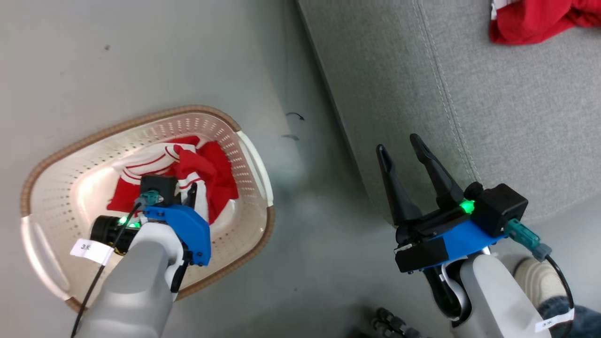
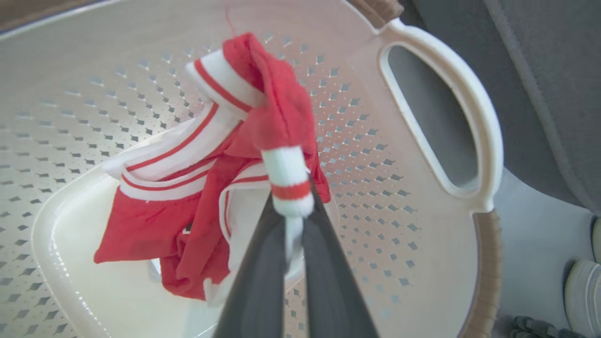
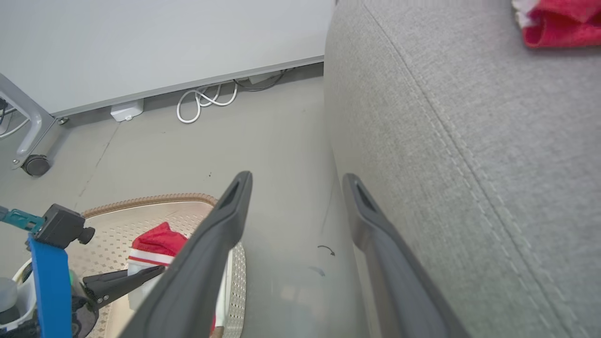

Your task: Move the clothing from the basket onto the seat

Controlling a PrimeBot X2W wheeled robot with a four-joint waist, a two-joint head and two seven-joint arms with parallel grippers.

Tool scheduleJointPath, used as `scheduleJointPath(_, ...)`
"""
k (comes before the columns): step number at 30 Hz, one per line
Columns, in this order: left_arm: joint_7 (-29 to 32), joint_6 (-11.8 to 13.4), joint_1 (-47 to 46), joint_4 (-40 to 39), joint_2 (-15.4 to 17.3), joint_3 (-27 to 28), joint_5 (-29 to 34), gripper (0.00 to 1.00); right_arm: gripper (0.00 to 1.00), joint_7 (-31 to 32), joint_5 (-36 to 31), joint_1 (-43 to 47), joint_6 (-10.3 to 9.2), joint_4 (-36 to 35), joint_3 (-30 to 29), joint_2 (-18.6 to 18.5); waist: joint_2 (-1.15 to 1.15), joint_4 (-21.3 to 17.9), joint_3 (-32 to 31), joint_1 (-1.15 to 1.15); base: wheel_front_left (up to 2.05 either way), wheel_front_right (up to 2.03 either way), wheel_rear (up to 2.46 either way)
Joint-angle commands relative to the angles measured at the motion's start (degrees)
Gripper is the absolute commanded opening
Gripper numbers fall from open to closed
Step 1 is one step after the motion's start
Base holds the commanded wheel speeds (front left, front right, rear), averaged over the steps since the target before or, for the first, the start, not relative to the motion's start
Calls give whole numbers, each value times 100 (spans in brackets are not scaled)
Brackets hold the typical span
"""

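Red cloth with white striped panels, the striped garment point(image 2: 188, 188), lies on the bottom of the basket point(image 1: 141, 119), which stands on the grey floor point(image 1: 94, 56) at 8 o'clock in the head view. The left claw point(image 2: 293, 220) points down into the basket with its fingers pressed together, pinching a white cuff with a red band (the cuff's end is caught between the tips). The right claw point(image 1: 399, 143) hovers at 4 o'clock, fingers spread with nothing between them, over the edge of the seat point(image 1: 516, 117). The second red garment point(image 1: 530, 21) lies bunched on the seat at 1 o'clock, well apart from both claws.
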Motion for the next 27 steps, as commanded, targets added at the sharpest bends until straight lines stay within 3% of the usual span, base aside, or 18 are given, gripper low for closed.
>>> scheduleJointPath(1, -50, -27, -46, -13, -25, -49, -10, 0, 100, -20, -43, -70, 3, 22, -42, 3, 0, 192, -229, 0, 0, 0, 0)
scheduleJointPath(14, -356, -112, 369, -222, -394, -425, -28, 0, 100, 26, -467, 291, 3, 404, -345, -3, 0, 1121, -1838, 0, 0, 0, 0)
scheduleJointPath(20, -413, -120, 527, -735, -473, -720, -106, 0, 100, 234, -582, 753, 3, 428, -543, -3, 0, 1567, -2783, 0, 0, 0, 0)
scheduleJointPath(27, -420, -121, 522, -1355, -478, -840, -202, 0, 100, 436, -631, 1092, 3, 273, -641, -2, 0, 1793, -3332, 0, 0, 0, 0)
